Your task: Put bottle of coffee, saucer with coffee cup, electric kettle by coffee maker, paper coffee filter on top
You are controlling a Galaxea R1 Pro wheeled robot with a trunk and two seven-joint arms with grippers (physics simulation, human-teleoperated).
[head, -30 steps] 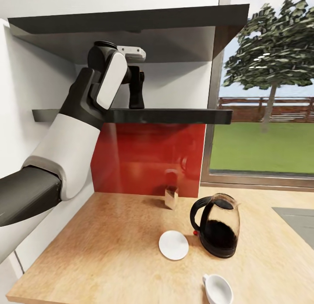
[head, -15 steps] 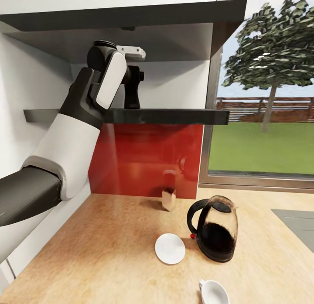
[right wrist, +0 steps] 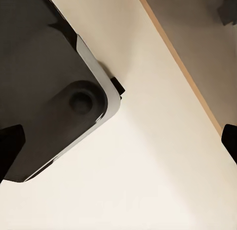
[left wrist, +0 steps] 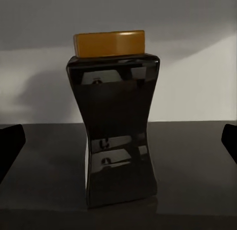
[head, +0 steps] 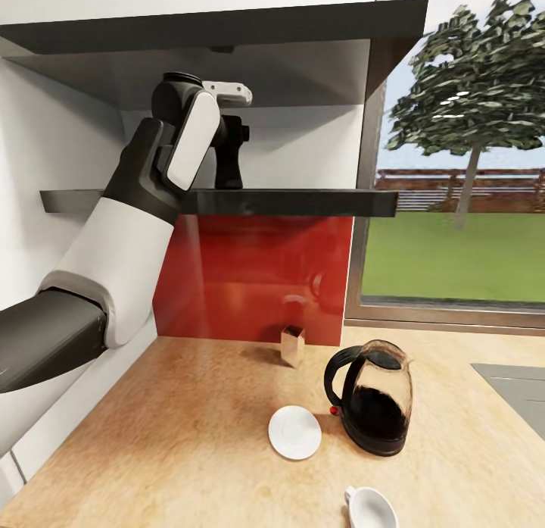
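Left wrist view: the bottle of coffee (left wrist: 116, 121) stands upright on the kitchen shelf (left wrist: 197, 161), dead ahead at 12 o'clock, centred between the wide-spread fingers of the left pincer (left wrist: 118, 141), probably lined up to grasp. The right pincer (right wrist: 118, 146) also gapes wide, holding nothing.

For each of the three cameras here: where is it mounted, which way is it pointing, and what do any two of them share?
Head view: on the robot's head, facing the countertop and shelf; the raised left arm shows.
Left wrist view: near the left gripper, facing the bottle of coffee on the shelf; dark fingertips at both edges.
Right wrist view: near the right gripper, facing a pale floor and a dark robot part.
Shared: head and left wrist views both show the shelf.
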